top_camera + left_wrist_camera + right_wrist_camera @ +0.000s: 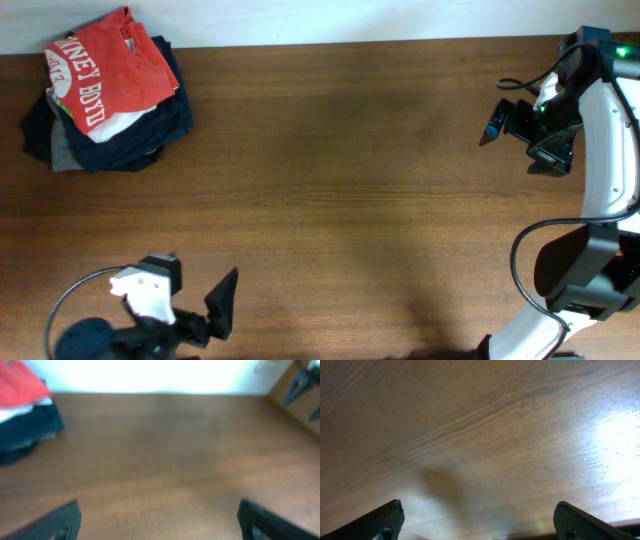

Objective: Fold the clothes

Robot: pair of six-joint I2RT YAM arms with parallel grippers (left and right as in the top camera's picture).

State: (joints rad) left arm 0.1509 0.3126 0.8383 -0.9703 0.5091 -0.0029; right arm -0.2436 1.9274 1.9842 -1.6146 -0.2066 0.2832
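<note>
Left-wrist view blurs the edge-cropped T-shirt.

Orange-red T-shirt, white lettering, atop navy garments; brown wood-grain table.

The overhead view is evenly lit and sharp. The left wrist view is blurred throughout, with the strip at 12 o'clock blown out to white. In the right wrist view, glare is spread over the worktop at 3 o'clock, and a soft shadow is cast towards 7 o'clock.

Robot lab: white arm, wooden table
</note>
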